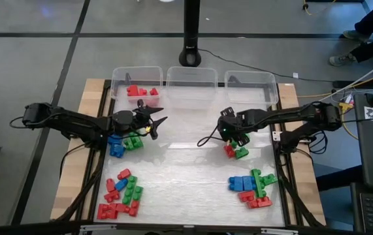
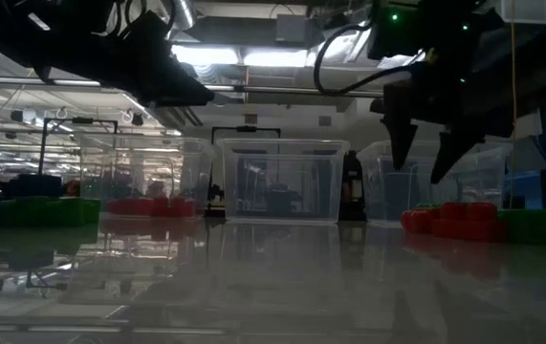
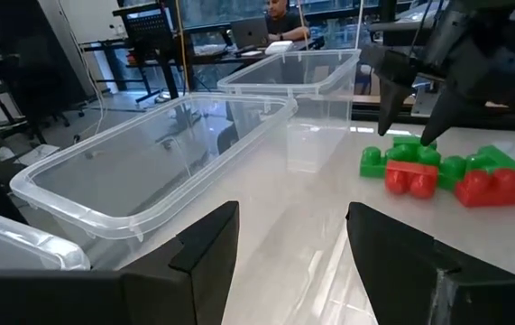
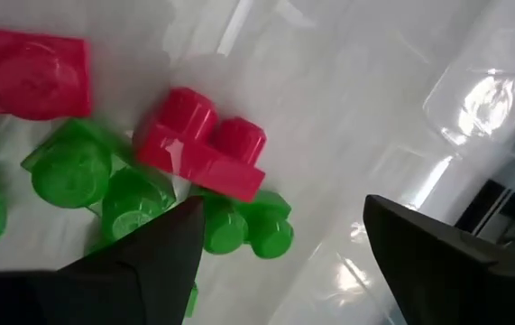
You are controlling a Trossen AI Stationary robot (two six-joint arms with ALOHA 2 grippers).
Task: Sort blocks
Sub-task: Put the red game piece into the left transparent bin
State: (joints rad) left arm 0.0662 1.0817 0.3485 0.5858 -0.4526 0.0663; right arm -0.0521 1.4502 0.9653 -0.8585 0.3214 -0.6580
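High view: right gripper [image 1: 234,145] fingers wide, empty, partly hiding red block [image 1: 228,151]; left gripper [image 1: 157,122] fingers parted, empty.

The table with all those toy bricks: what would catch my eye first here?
Probably the bright red, green and blue blocks heaped in the table's near corners, with only red ones in the left clear bin at the back. Then the two dark arms reaching in from opposite sides: the right gripper hangs open-fingered over a small red and green cluster.
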